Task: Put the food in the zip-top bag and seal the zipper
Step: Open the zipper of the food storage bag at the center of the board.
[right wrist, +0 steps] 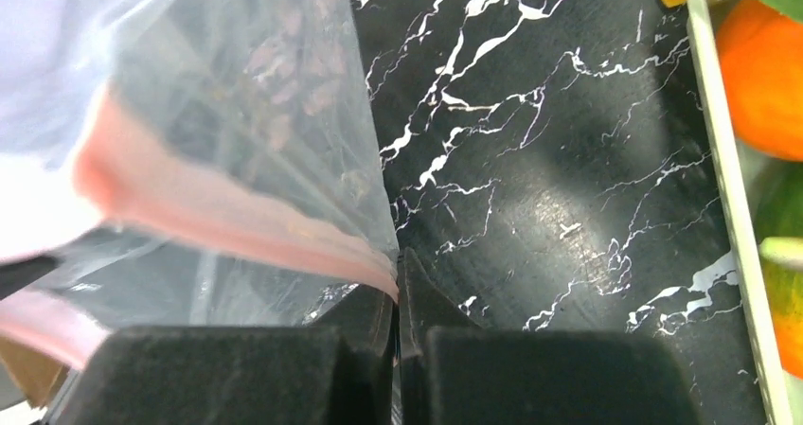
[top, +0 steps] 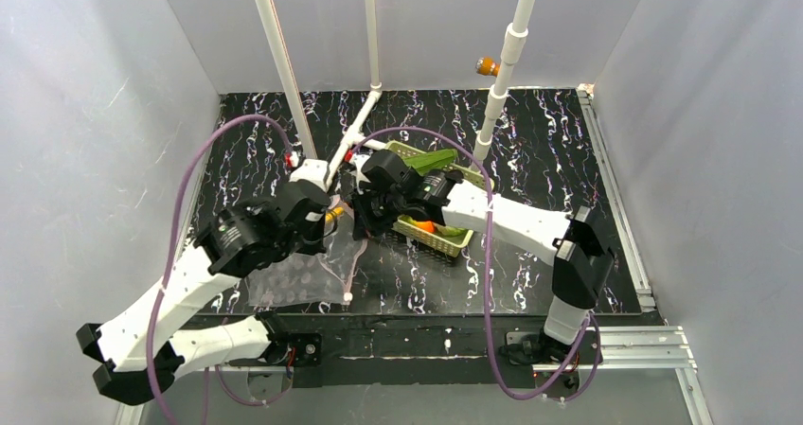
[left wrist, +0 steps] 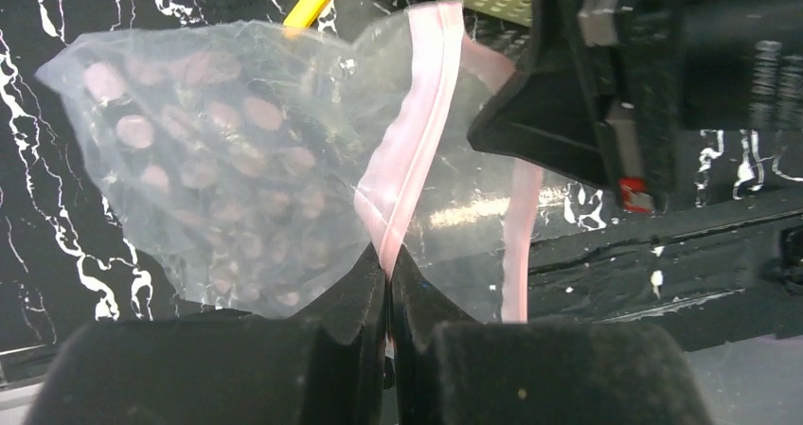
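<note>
Left end effector and right end effector pinch the pink zipper on the clear dotted bag

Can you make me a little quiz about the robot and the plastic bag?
1. True or false: the left tool is wide open.
2. What colour is the strip along the mouth of the bag? A pink, B blue, C green.
3. Fill in: the orange thing lies in the ____.

Key: 1 false, it is shut on the strip. 2 A. 3 basket.
</note>
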You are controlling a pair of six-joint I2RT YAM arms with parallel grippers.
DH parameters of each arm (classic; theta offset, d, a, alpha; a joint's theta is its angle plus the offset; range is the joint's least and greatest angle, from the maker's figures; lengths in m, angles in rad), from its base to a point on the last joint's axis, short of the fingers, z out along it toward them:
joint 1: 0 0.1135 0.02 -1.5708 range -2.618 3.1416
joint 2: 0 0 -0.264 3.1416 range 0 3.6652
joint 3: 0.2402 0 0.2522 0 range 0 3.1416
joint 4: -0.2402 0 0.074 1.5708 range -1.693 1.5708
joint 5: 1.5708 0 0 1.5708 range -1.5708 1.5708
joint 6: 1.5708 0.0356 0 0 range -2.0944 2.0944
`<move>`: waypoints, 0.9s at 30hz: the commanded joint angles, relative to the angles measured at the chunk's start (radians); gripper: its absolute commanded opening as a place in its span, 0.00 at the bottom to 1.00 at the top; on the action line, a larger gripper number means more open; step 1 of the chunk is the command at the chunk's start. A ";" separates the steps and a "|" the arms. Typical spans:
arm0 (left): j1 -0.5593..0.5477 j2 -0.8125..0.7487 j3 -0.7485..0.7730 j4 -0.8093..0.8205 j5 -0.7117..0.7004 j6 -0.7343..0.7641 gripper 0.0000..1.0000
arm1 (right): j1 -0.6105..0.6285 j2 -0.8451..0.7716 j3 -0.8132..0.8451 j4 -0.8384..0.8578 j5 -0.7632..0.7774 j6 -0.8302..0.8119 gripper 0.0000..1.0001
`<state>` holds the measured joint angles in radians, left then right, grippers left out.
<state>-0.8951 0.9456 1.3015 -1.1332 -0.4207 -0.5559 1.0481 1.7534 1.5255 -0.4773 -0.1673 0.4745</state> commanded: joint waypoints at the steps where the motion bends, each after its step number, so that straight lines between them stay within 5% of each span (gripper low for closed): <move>1: 0.006 0.034 -0.031 -0.015 -0.031 0.005 0.08 | -0.002 -0.076 -0.002 -0.002 -0.080 -0.001 0.01; 8: 0.006 0.002 -0.100 0.018 -0.030 -0.010 0.43 | -0.002 -0.120 -0.051 0.120 -0.187 0.143 0.01; 12: 0.006 -0.042 -0.130 0.052 -0.006 -0.020 0.48 | -0.002 -0.109 -0.037 0.115 -0.173 0.164 0.01; 15: 0.006 -0.055 -0.129 0.062 0.005 -0.009 0.42 | -0.002 -0.098 -0.034 0.116 -0.177 0.172 0.01; 19: 0.007 -0.049 -0.098 0.056 0.025 0.026 0.03 | -0.002 -0.082 -0.021 0.108 -0.189 0.154 0.01; 27: 0.007 -0.021 0.051 -0.129 -0.080 0.001 0.00 | 0.005 -0.017 -0.070 0.143 -0.025 -0.091 0.01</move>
<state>-0.8928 0.9208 1.2719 -1.1438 -0.4326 -0.5433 1.0492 1.6821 1.4594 -0.3829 -0.2455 0.5198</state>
